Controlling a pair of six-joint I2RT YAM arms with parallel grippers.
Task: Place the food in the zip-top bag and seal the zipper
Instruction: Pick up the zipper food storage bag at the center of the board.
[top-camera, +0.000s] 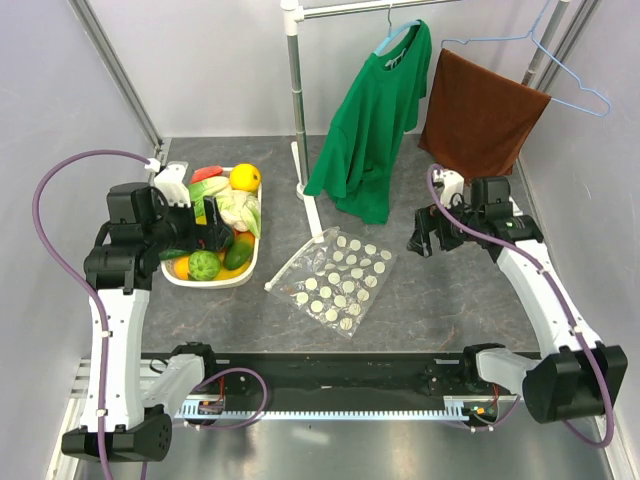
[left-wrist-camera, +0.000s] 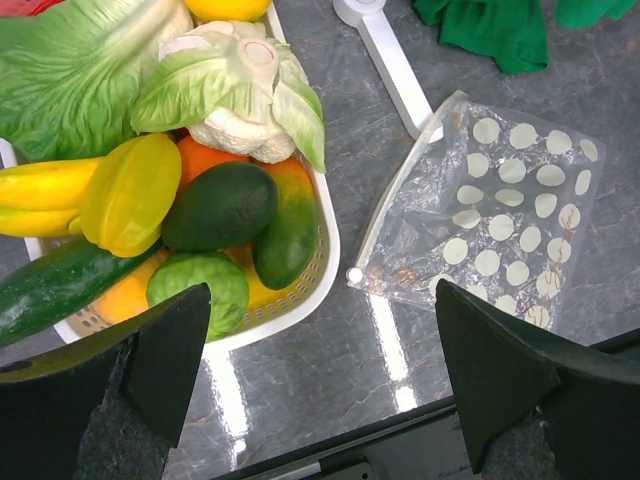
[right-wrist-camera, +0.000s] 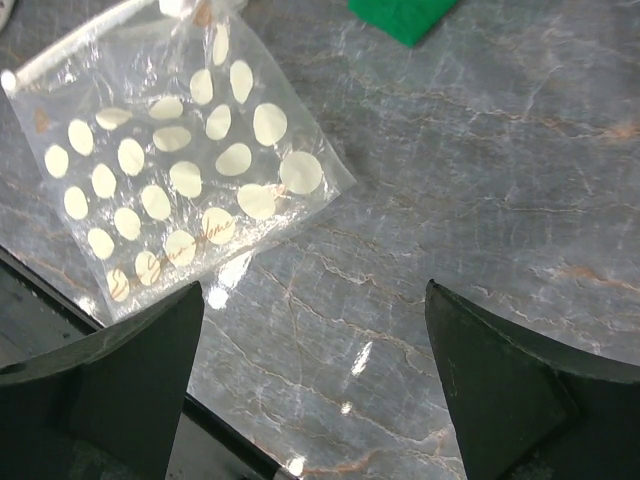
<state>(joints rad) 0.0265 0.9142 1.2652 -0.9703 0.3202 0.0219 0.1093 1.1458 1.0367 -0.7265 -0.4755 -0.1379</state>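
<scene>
The food (top-camera: 222, 215) is piled in a white tray (top-camera: 208, 281) at the left; the left wrist view shows a pale-green cabbage (left-wrist-camera: 235, 85), a yellow starfruit (left-wrist-camera: 130, 190), an avocado (left-wrist-camera: 220, 205) and a cucumber (left-wrist-camera: 55, 285). The dotted clear zip-top bag (top-camera: 337, 279) lies flat at the table's middle, empty, and shows in both wrist views (left-wrist-camera: 500, 215) (right-wrist-camera: 175, 165). Its zipper (left-wrist-camera: 392, 195) runs along the edge nearest the tray. My left gripper (top-camera: 215, 238) hovers open over the tray's near right rim (left-wrist-camera: 320, 400). My right gripper (top-camera: 420, 240) hovers open to the right of the bag (right-wrist-camera: 315, 390).
A white rack pole (top-camera: 296, 90) with a long foot (top-camera: 312, 200) stands behind the bag. A green shirt (top-camera: 375, 120) and a brown towel (top-camera: 480, 115) hang from it on hangers. Grey walls close the left and right sides.
</scene>
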